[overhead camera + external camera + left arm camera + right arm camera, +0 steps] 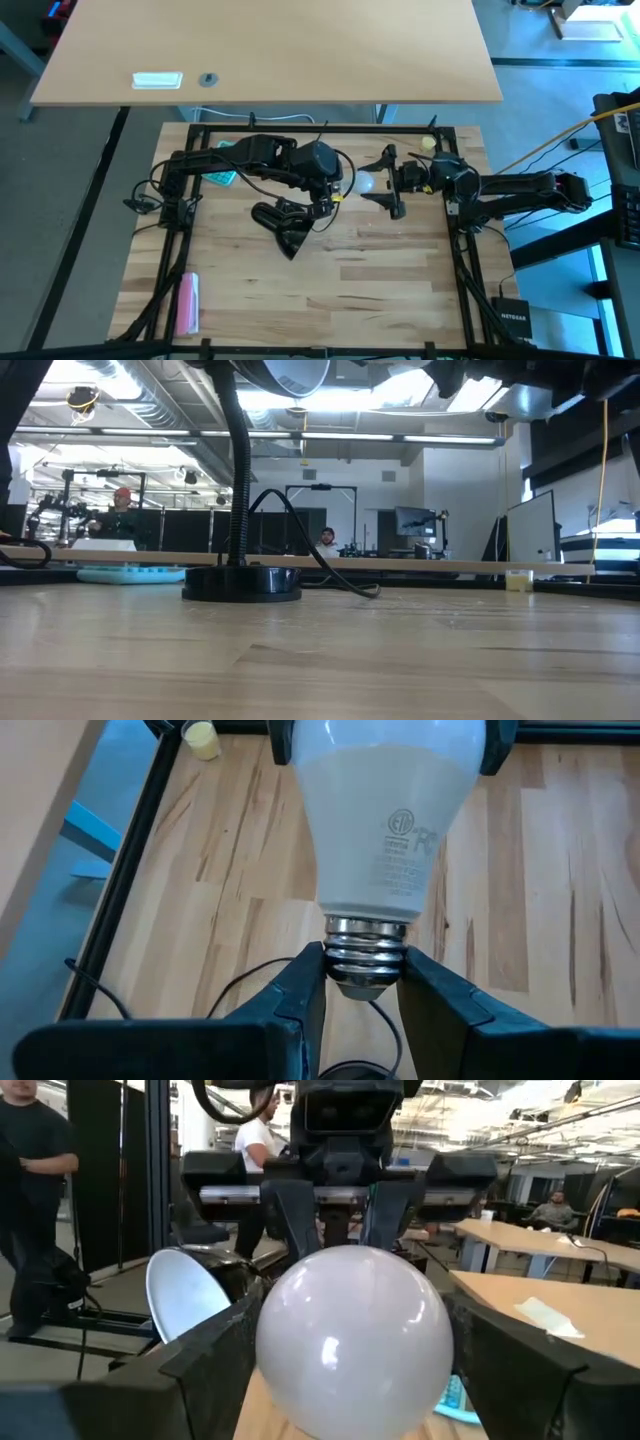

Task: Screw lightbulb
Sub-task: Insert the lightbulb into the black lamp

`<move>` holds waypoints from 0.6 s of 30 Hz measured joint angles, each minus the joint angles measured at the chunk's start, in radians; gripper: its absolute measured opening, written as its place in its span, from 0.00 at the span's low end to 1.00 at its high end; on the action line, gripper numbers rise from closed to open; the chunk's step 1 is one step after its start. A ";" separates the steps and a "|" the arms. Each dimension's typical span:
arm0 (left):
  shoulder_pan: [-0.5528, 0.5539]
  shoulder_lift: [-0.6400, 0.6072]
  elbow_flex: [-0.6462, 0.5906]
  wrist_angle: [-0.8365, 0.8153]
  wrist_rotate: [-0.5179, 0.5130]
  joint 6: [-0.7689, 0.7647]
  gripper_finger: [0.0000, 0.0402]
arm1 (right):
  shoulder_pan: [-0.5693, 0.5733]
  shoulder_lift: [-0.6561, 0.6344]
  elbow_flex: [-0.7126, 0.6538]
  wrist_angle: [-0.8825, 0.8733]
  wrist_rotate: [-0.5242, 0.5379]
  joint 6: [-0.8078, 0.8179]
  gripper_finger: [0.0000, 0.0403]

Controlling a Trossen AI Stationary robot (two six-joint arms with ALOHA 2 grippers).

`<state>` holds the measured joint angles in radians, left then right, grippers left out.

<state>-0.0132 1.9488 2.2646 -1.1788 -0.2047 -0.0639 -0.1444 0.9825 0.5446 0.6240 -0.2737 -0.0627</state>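
The white frosted lightbulb (365, 183) hangs above the middle of the table, its globe toward the table's right and its screw base toward the left. My left gripper (365, 982) is shut on the base. My right gripper (392, 183) is open, with a finger on either side of the globe (350, 1342). I cannot tell whether those fingers touch it. The black lamp (285, 222) stands on its round base (240, 582) just near-left of the bulb, and its shade shows a white inside (185, 1295). My left gripper pinches the bulb's metal screw base (366, 942) between its two fingers, near the base's free end. The fingers come steeply down from the table's left, along the bulb's axis. The bulb is lifted clear of the table, its globe pointing away from the gripper toward my right gripper.
A small cup with pale yellow contents stands near the far right frame rail. A teal object (222, 176) lies at the far left under my left arm, and a pink object (187, 302) at the near left. The lamp's cord (330, 575) trails over the table. People stand in the room beyond.
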 joint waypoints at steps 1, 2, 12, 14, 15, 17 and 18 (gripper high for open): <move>0.000 0.000 0.000 0.001 0.001 0.000 0.23 | 0.000 0.000 0.000 -0.011 0.000 -0.001 0.76; 0.000 0.000 0.000 0.000 0.001 -0.001 0.23 | 0.000 -0.001 0.000 -0.028 0.000 -0.002 0.76; 0.000 0.000 0.000 0.005 0.003 -0.003 0.23 | 0.000 0.002 0.000 -0.060 0.001 0.020 0.76; 0.000 0.000 0.000 0.007 0.002 -0.004 0.23 | 0.000 0.004 0.000 -0.061 0.001 0.023 0.76; 0.000 0.000 0.000 0.010 0.002 -0.003 0.23 | 0.000 0.005 0.000 -0.068 0.002 0.028 0.76; 0.000 0.000 0.000 0.018 0.002 -0.003 0.23 | 0.000 0.010 0.000 -0.078 0.003 0.035 0.76; 0.000 0.000 0.000 0.034 0.001 -0.002 0.23 | 0.000 0.014 0.000 -0.079 0.003 0.051 0.76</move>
<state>-0.0132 1.9490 2.2646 -1.1452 -0.2033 -0.0660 -0.1448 0.9962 0.5446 0.5447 -0.2712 -0.0120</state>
